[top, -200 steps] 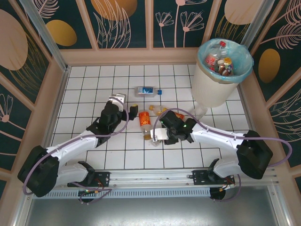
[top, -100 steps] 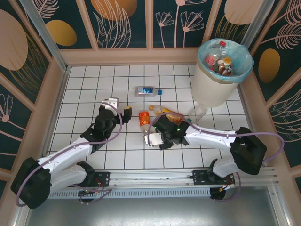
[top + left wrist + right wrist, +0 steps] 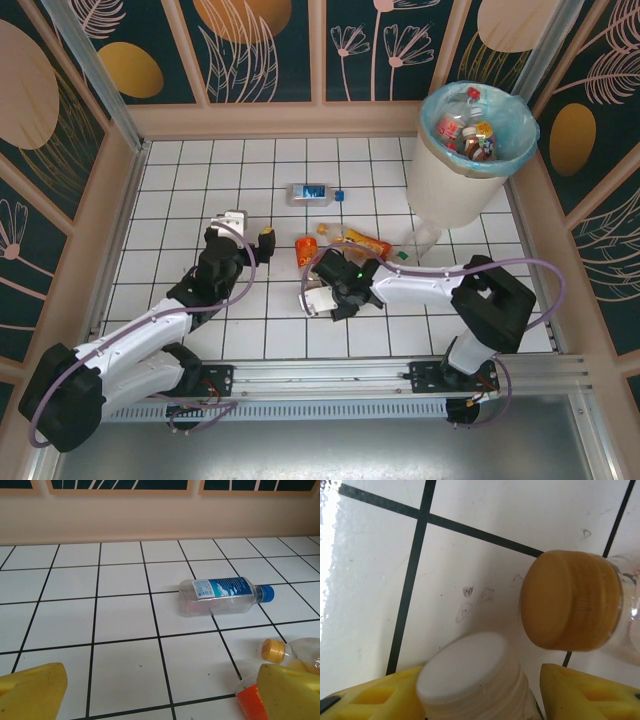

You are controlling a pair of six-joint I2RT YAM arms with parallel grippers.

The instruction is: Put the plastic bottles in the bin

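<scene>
Floral walls (image 3: pixel 260 60) enclose white tiled table (image 3: pixel 180 180) and bin (image 3: pixel 445 190).

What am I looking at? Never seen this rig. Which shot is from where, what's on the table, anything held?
Two robot arms bolted to a tiled table, clearing bottles into the bin. The overhead picture shows both; the other two come from cameras on the wrists. The left hand is open and empty, facing a blue-label bottle. The right hand has its yellow fingers either side of a white-capped bottle, with a gap, so nothing is gripped yet. An orange-capped bottle lies beside.
</scene>
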